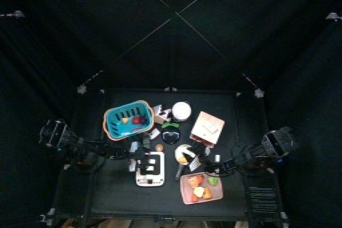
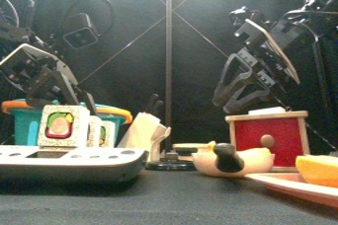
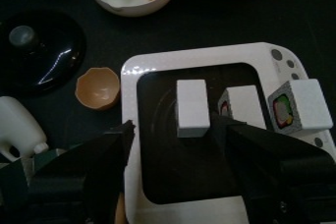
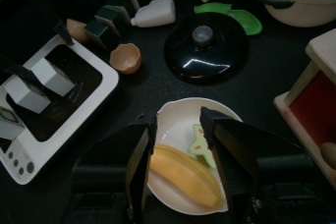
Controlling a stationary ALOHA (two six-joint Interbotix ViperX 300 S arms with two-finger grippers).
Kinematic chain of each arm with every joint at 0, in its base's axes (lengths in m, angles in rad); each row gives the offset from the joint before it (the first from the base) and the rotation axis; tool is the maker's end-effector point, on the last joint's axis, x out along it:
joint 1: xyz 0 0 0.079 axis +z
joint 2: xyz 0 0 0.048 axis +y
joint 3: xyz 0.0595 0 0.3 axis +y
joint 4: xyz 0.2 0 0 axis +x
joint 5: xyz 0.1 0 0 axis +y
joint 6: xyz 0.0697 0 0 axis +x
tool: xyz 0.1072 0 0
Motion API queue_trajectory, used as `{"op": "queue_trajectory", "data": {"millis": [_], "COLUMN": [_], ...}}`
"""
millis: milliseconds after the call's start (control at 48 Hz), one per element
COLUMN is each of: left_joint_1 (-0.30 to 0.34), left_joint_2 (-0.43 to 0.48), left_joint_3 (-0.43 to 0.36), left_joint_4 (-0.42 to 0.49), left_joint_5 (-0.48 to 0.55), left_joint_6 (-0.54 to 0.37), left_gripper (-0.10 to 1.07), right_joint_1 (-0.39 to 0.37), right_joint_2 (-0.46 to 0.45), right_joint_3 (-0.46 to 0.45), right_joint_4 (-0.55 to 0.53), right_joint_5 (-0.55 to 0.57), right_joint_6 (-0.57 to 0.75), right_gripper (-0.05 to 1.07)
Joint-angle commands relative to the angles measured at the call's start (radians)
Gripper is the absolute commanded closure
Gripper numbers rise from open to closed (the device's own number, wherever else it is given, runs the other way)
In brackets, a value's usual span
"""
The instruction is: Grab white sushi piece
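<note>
White sushi piece (image 3: 192, 106), plain rectangular block, seemingly upright on tray (image 3: 157, 66).

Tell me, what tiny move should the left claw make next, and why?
Probably lower straight down. The left gripper hangs open above the tray, its jaws either side of the white sushi piece but apparently not yet around it, so descending would bring it between them before closing.

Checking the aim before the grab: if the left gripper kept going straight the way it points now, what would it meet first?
Most likely the white sushi piece lying on the black tray. The left gripper has its jaws wide open on either side of it, though how far above it hangs is unclear.
</note>
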Motion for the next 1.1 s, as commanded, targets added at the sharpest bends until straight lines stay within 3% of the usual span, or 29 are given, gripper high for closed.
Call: {"op": "queue_trajectory", "data": {"millis": [0,458,1083], "left_joint_1": [0.005,0.008,0.021], "left_joint_2": [0.005,0.020,0.020], "left_joint_3": [-0.020,-0.035,-0.049], "left_joint_4": [0.000,0.049,0.049], "left_joint_5": [-0.011,-0.023,-0.025], "left_joint_6": [0.002,0.003,0.003], "left_gripper": [0.02,0.03,0.34], "right_joint_1": [-0.012,-0.023,-0.023], "right_joint_2": [-0.009,0.012,0.025], "right_joint_3": [-0.018,-0.018,-0.018], "right_joint_4": [0.008,0.040,0.043], "right_joint_5": [0.002,0.000,-0.002], "right_joint_6": [0.005,0.002,0.002], "right_gripper": [0.24,0.24,0.24]}}
